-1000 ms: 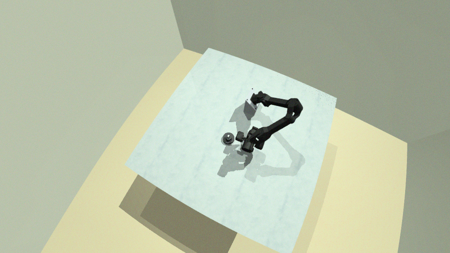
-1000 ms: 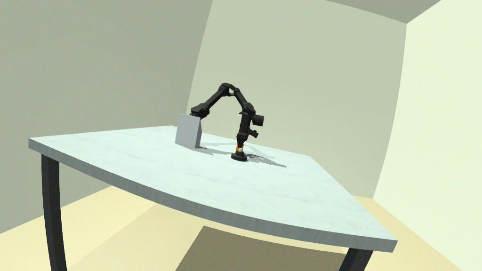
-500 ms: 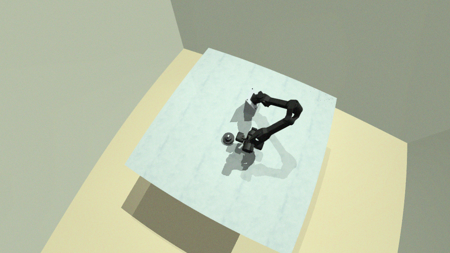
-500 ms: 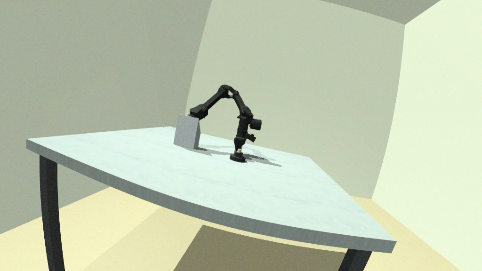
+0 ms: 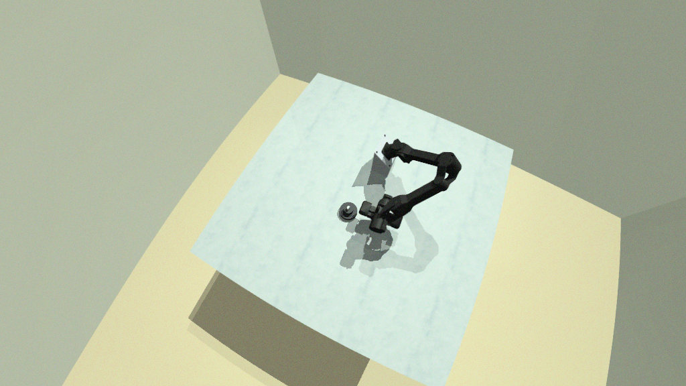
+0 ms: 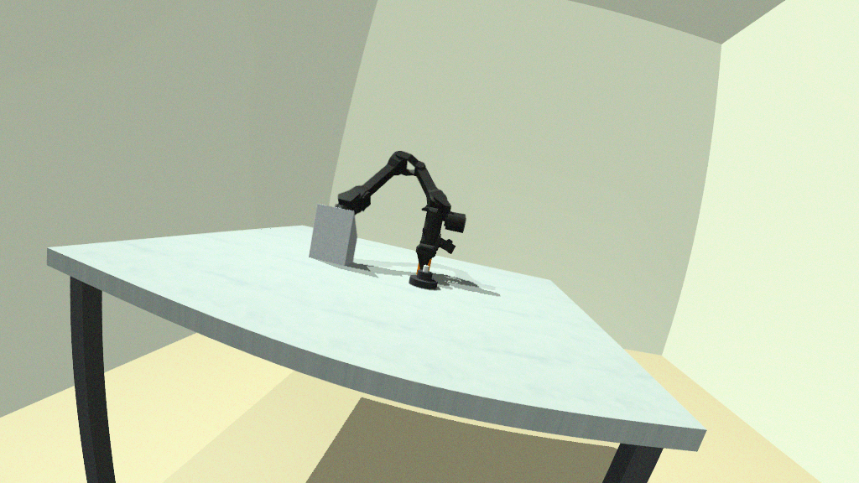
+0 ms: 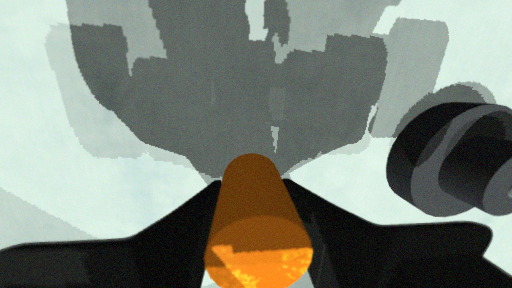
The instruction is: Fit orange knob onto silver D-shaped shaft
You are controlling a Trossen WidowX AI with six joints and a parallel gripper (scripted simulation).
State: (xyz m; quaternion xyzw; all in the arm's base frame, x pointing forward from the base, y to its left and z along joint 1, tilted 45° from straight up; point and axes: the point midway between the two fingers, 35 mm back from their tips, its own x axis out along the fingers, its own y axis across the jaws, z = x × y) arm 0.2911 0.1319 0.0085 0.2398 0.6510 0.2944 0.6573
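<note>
We have the knob [image 6: 429,264] [image 7: 257,220] between our fingers, gripped on both sides, just beside the pedestal [image 5: 347,212] [image 6: 423,282] [image 7: 435,165] on the counter [image 5: 268,191] [image 6: 288,288] [image 7: 30,125], not on its shaft [image 5: 348,208] [image 6: 425,268].

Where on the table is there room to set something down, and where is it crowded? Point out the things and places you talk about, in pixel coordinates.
Top view: room shows between the pedestal [image 5: 349,218] [image 6: 423,283] [image 7: 435,195] and the table's [image 5: 268,216] [image 6: 480,336] left edge. Crowded: around the fingers [image 6: 424,256], clamped on the knob [image 6: 429,262] [image 7: 257,200] beside the pedestal.
</note>
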